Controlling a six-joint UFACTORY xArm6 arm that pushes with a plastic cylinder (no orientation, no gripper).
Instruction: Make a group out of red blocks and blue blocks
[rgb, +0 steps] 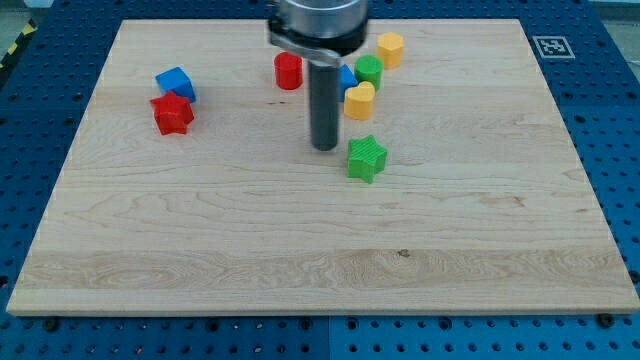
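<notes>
A red star block (172, 113) and a blue cube (176, 83) touch each other at the view's upper left. A red cylinder (288, 71) stands near the top middle. A blue block (347, 77) is mostly hidden behind the rod, between the red cylinder and the green cylinder (369, 70). My tip (325, 147) rests on the board just left of the green star block (366, 158), below the red cylinder and the blue block.
A yellow block (359, 101) sits right of the rod, touching the green cylinder. A yellow hexagonal block (390, 48) lies near the top edge. The wooden board (320, 250) sits on a blue perforated table.
</notes>
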